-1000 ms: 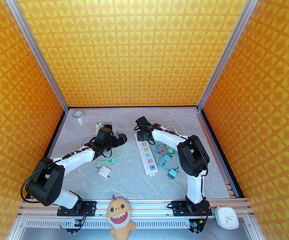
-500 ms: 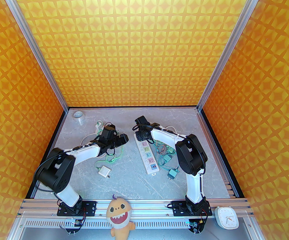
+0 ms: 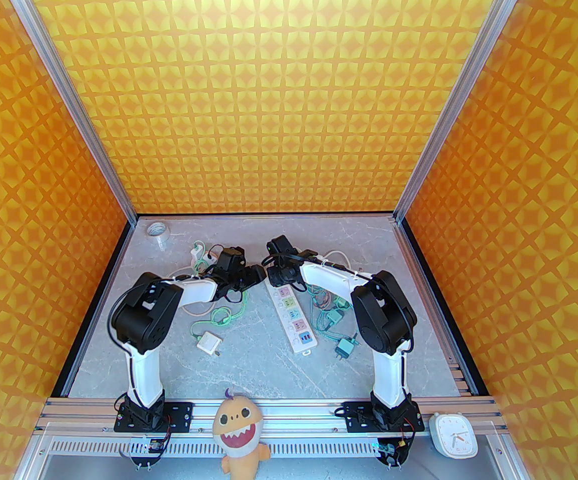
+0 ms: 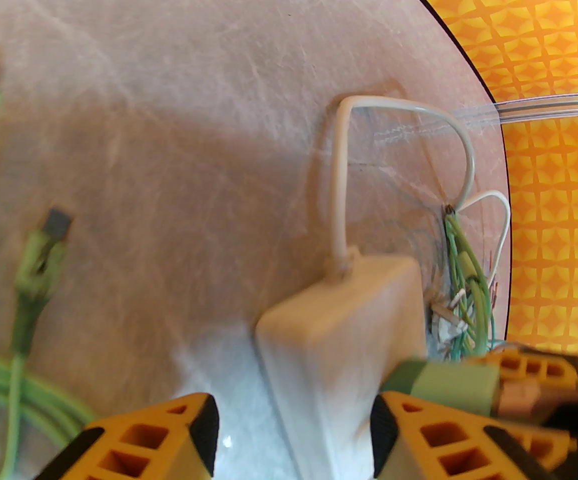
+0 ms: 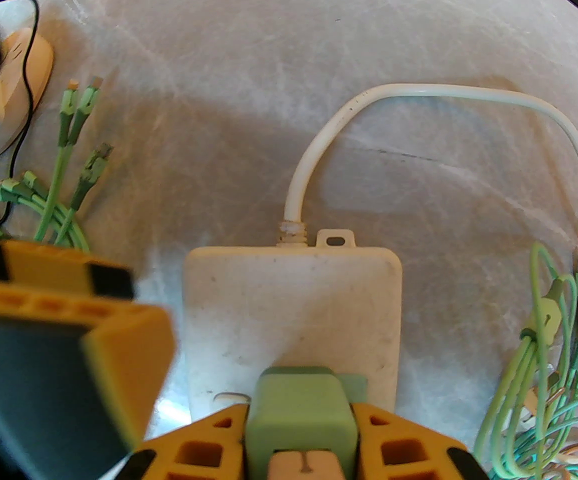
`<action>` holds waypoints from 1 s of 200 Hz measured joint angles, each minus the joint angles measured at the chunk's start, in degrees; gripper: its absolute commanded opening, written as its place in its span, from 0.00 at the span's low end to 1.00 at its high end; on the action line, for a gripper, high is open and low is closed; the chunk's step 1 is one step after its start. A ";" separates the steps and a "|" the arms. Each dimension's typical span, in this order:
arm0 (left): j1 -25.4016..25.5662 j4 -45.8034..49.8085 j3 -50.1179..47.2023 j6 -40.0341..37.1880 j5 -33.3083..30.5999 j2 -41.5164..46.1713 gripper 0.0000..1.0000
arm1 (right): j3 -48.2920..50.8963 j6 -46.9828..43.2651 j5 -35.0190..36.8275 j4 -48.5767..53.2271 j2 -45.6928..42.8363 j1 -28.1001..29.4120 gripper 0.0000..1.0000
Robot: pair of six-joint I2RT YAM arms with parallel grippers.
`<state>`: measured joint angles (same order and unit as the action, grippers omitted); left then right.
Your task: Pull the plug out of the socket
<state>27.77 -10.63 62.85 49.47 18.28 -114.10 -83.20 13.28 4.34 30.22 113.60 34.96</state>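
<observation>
The long white power strip with a row of pastel outlet faces (image 3: pixel 294 320) lies flat on the grey marbled table (image 3: pixel 248 368), right of centre. Its long axis runs from a near end that points roughly at the right arm's base to a far end leaning a little left. The blue face is nearest, with a pink one just behind it. A tangle of pale green cables (image 3: pixel 326 313) lies just right of the strip, and a white cube charger (image 3: pixel 208 343) sits well apart on the left. From above, both wrists cover the far end. There the right gripper (image 5: pixel 300 433) is clamped on the boxy green plug (image 5: pixel 301 398), which stands on the strip's top face. The plug's own body hides its prongs, so I cannot tell how deep it sits. The left gripper (image 4: pixel 293 420) straddles the same end, its yellow fingers (image 4: pixel 153 438) apart, with a gap showing on one side. That view is blurred, and the frame cuts off the strip's near part. A white cord (image 5: pixel 319 138) leaves the far end and curves off to the right.
</observation>
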 measured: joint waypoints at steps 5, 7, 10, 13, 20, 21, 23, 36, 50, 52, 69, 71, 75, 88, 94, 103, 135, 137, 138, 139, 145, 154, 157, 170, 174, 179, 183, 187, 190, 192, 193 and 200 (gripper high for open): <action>0.04 0.02 0.20 0.02 0.04 -0.26 0.54 | 0.07 0.02 -0.09 0.02 -0.07 0.09 0.30; 0.04 0.00 0.28 0.02 0.07 -0.42 0.54 | 0.09 0.09 -0.09 0.04 -0.07 0.15 0.30; 0.07 0.02 0.42 0.02 0.11 -0.59 0.53 | 0.09 0.13 -0.09 0.09 -0.07 0.17 0.30; 0.11 0.00 0.52 0.02 0.17 -0.74 0.53 | 0.09 0.15 -0.09 0.13 -0.11 0.20 0.30; 0.13 -0.11 0.70 0.07 0.24 -1.09 0.53 | 0.09 0.17 -0.26 0.13 -0.11 0.20 0.30; 0.13 -0.09 0.72 0.09 0.24 -1.09 0.53 | 0.11 0.17 -0.26 0.15 -0.11 0.20 0.30; 0.13 -0.13 0.76 0.11 0.24 -1.09 0.53 | 0.11 0.17 -0.28 0.13 -0.11 0.22 0.30; 0.15 -0.13 1.05 0.26 0.26 -1.40 0.52 | 0.13 0.24 -0.31 0.13 -0.13 0.22 0.30; 0.22 -0.20 1.25 0.57 0.31 -1.53 0.50 | 0.13 0.42 -0.31 0.13 -0.13 0.22 0.30; 0.26 -0.28 1.25 0.55 0.31 -1.57 0.50 | 0.13 0.42 -0.31 0.13 -0.13 0.22 0.30; 0.50 -0.39 1.55 0.70 0.20 -1.97 0.47 | 0.15 0.61 -0.31 0.13 -0.13 0.22 0.30; 0.52 -0.39 1.55 0.70 0.17 -2.01 0.47 | 0.15 0.61 -0.31 0.13 -0.13 0.22 0.30; 0.55 -0.42 1.57 0.87 0.17 -2.03 0.46 | 0.20 0.63 -0.31 0.11 -0.13 0.22 0.30; 0.85 -0.83 1.62 1.01 -0.07 -2.34 0.42 | 0.26 0.76 -0.31 0.07 -0.17 0.22 0.30; 1.07 -0.79 1.68 1.16 -0.31 -2.45 0.40 | 0.28 0.85 -0.31 0.07 -0.17 0.22 0.30; 1.40 -0.72 1.90 1.18 -0.52 -2.67 0.38 | 0.31 0.98 -0.26 0.07 -0.17 0.22 0.30; 2.34 1.07 3.39 1.27 -2.49 -2.97 0.36 | 0.46 1.25 0.22 0.48 -0.37 0.17 0.29; 2.36 1.18 3.41 1.29 -2.56 -2.97 0.36 | 0.48 1.25 0.24 0.48 -0.39 0.17 0.29; 2.36 1.22 3.45 1.27 -2.60 -2.97 0.36 | 0.48 1.25 0.26 0.50 -0.39 0.17 0.29; 2.38 1.25 3.48 1.27 -2.62 -2.97 0.36 | 0.48 1.22 0.28 0.48 -0.39 0.17 0.29; 2.43 1.55 3.58 1.27 -2.75 -2.97 0.36 | 0.59 1.25 0.39 0.42 -0.46 0.17 0.29; 2.49 1.99 3.80 1.25 -2.91 -2.97 0.36 | 0.85 1.25 0.57 0.26 -0.68 0.17 0.29; 2.54 2.21 3.93 1.22 -2.95 -2.97 0.36 | 1.01 1.27 0.57 0.15 -0.76 0.17 0.28; 2.78 3.02 4.35 1.11 -3.13 -2.97 0.36 | 1.79 1.53 0.28 -0.17 -1.29 -0.33 0.28; 2.84 3.21 4.46 1.07 -3.19 -2.97 0.36 | 1.99 1.66 0.09 -0.28 -1.46 -0.48 0.28; 2.97 3.50 4.57 1.05 -3.32 -2.97 0.36 | 2.32 1.86 -0.35 -0.46 -1.73 -0.83 0.28; 3.06 3.65 4.68 1.05 -3.34 -2.97 0.36 | 2.64 2.08 -0.81 -0.66 -1.92 -1.16 0.28; 3.13 3.89 4.81 1.05 -3.37 -2.97 0.37 | 3.02 2.36 -1.38 -0.81 -2.21 -1.53 0.28; 3.19 4.09 4.87 1.05 -3.37 -2.97 0.36 | 3.26 2.56 -1.75 -0.94 -2.36 -1.84 0.28; 3.23 4.24 4.92 1.05 -3.37 -2.97 0.36 | 3.37 2.56 -1.92 -0.98 -2.45 -1.95 0.28; 3.26 4.26 4.94 1.07 -3.37 -2.97 0.36 | 3.48 2.60 -2.16 -1.03 -2.58 -2.05 0.28; 3.39 4.59 5.09 1.05 -3.37 -2.97 0.37 | 3.93 3.02 -3.10 -1.25 -2.99 -2.58 0.28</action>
<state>31.16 -6.04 67.94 50.52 14.92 -117.08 -79.26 16.29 1.23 28.97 110.61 32.38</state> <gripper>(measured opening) 0.364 0.296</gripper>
